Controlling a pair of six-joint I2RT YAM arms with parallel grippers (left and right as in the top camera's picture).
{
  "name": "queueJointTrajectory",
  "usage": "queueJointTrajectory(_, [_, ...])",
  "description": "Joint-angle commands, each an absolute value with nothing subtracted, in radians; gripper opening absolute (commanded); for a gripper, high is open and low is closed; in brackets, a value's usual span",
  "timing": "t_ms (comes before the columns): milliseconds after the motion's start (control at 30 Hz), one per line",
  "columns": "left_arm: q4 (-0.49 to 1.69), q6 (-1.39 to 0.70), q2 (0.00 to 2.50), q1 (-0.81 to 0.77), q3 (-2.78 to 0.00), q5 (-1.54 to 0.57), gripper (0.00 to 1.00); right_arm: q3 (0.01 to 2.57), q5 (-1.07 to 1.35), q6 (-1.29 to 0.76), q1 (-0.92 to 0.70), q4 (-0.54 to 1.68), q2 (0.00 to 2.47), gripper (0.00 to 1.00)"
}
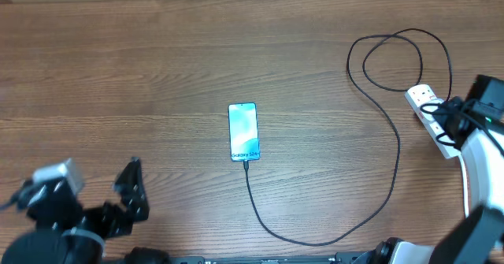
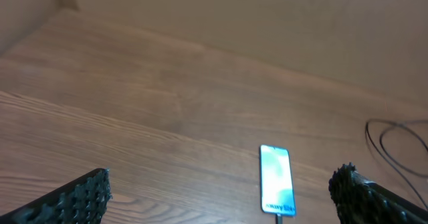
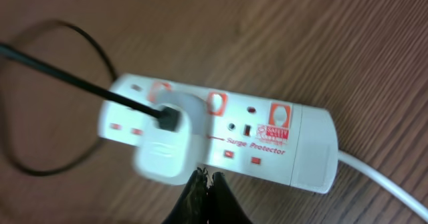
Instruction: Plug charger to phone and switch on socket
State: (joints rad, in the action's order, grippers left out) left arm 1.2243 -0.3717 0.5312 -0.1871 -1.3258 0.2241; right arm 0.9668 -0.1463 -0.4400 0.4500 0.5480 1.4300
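Observation:
The phone (image 1: 243,131) lies screen up at the table's middle, its lit teal screen also in the left wrist view (image 2: 276,188). The thin black charger cable (image 1: 370,209) runs from the phone's near end in a wide loop to the white socket strip (image 1: 430,116) at the right edge. A white adapter (image 3: 167,144) sits plugged in the strip (image 3: 267,140). My right gripper (image 3: 207,180) is shut and empty, its tips just above the strip's near edge beside the adapter. My left gripper (image 1: 130,189) is open and empty, near the front left, well short of the phone.
The strip's thick white cord (image 3: 384,187) leads off toward the front. Cable loops (image 1: 398,55) lie behind the strip at the back right. A light wall edge (image 2: 234,50) bounds the table's far side.

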Motion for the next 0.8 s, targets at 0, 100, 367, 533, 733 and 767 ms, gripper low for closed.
queueJointTrajectory(0, [1.241,-0.389,0.485,-0.183,-1.34,0.305,1.0,0.97,-0.144,-0.449,0.425,0.554,1.288,0.04])
queueJointTrajectory(100, [1.291,-0.389,0.48,-0.183,-1.34,0.305,1.0,0.971,-0.081,-0.449,0.398,0.567,1.129,0.04])
queueJointTrajectory(367, [1.358,-0.389,0.48,-0.183,-1.337,0.295,1.0,0.974,0.173,-0.449,0.375,0.608,0.722,0.16])
queueJointTrajectory(533, [1.365,-0.389,0.48,-0.183,-1.337,0.295,1.0,0.975,0.363,-0.449,0.375,0.706,0.538,0.66])
queueJointTrajectory(733, [1.365,-0.389,0.48,-0.183,-1.337,0.295,1.0,0.974,0.413,-0.449,0.357,0.949,0.494,1.0])
queueJointTrajectory(767, [1.365,-0.389,0.48,-0.183,-1.337,0.295,1.0,0.974,0.413,-0.449,0.353,1.001,0.495,1.0])
